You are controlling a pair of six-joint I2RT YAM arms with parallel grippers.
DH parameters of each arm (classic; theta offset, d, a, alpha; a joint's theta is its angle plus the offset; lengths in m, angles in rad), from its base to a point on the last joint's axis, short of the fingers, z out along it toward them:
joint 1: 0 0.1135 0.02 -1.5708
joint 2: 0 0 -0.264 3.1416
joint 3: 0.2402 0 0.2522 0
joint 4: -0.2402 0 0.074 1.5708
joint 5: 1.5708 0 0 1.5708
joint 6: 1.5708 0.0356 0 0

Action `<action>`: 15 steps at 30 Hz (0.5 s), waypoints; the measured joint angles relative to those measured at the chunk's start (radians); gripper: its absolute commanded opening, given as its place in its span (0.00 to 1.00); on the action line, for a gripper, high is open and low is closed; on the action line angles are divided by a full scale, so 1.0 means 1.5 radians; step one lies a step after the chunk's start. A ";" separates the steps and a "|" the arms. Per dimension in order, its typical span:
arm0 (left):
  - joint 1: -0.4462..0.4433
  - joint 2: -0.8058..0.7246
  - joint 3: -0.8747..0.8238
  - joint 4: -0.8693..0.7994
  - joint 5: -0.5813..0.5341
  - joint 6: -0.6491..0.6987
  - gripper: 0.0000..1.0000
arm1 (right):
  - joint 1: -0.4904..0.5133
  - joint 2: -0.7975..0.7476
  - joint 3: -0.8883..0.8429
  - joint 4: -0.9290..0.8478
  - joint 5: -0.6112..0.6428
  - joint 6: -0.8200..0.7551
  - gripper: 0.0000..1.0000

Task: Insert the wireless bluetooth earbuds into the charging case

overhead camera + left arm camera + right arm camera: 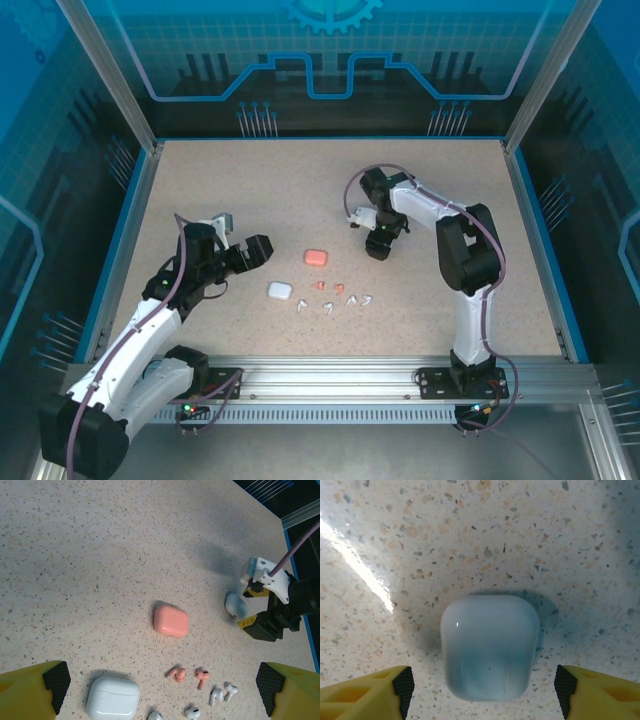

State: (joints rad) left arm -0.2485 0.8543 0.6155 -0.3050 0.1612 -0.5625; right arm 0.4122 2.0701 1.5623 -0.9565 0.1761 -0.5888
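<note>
Loose earbuds on the desk; nothing gripped.
I count four white and two salmon, I think, near the white case; tiny, light, glossy, likely slippery, so I'd nip each across its bulb; my right pincer straddles a pale-blue case, fingers apart; left pincer hovers, likewise apart.

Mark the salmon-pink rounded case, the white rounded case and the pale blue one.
Salmon-pink rounded case [171,620]: left wrist view, top face centre.
White rounded case [113,698]: left wrist view, top face centre.
Pale blue rounded case [490,647]: right wrist view, top face centre.
</note>
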 measured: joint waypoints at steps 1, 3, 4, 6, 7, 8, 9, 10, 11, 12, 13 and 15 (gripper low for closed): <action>0.000 0.000 0.000 -0.001 -0.001 0.000 0.99 | 0.000 0.005 0.003 -0.002 0.000 0.000 0.74; 0.000 0.000 0.000 -0.003 -0.003 0.000 0.99 | -0.001 0.013 0.009 -0.004 0.000 0.000 0.72; 0.000 0.000 0.000 -0.003 -0.005 0.000 0.99 | -0.001 0.017 0.012 -0.006 -0.001 0.000 0.71; -0.001 0.000 0.000 -0.003 -0.006 0.000 0.99 | -0.001 0.023 0.016 -0.008 -0.001 -0.002 0.69; -0.001 0.000 0.001 -0.003 -0.007 0.000 0.99 | -0.001 0.027 0.019 -0.009 -0.002 -0.004 0.68; -0.001 0.000 0.001 -0.003 -0.007 0.000 0.99 | -0.001 0.031 0.021 -0.009 -0.003 -0.005 0.67; -0.001 0.000 0.001 -0.003 -0.007 0.000 0.99 | -0.001 0.035 0.023 -0.009 -0.003 -0.005 0.66; -0.001 0.000 0.001 -0.003 -0.007 0.000 0.99 | -0.001 0.039 0.024 -0.008 -0.003 -0.005 0.65; -0.001 0.000 0.001 -0.003 -0.007 0.000 0.99 | -0.001 0.042 0.024 -0.009 -0.003 -0.005 0.64; -0.001 0.000 0.001 -0.003 -0.007 0.000 0.99 | -0.001 0.045 0.024 -0.009 -0.003 -0.005 0.63; -0.001 0.000 0.001 -0.003 -0.007 0.000 0.99 | -0.001 0.047 0.024 -0.012 -0.005 -0.005 0.61; -0.001 0.000 0.001 -0.003 -0.007 0.000 0.99 | -0.001 0.047 0.025 -0.013 -0.008 -0.005 0.58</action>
State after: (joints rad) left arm -0.2501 0.8547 0.6167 -0.3099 0.1509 -0.5629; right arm 0.4114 2.1403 1.5993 -0.9760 0.1642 -0.5957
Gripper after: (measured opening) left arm 0.987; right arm 0.605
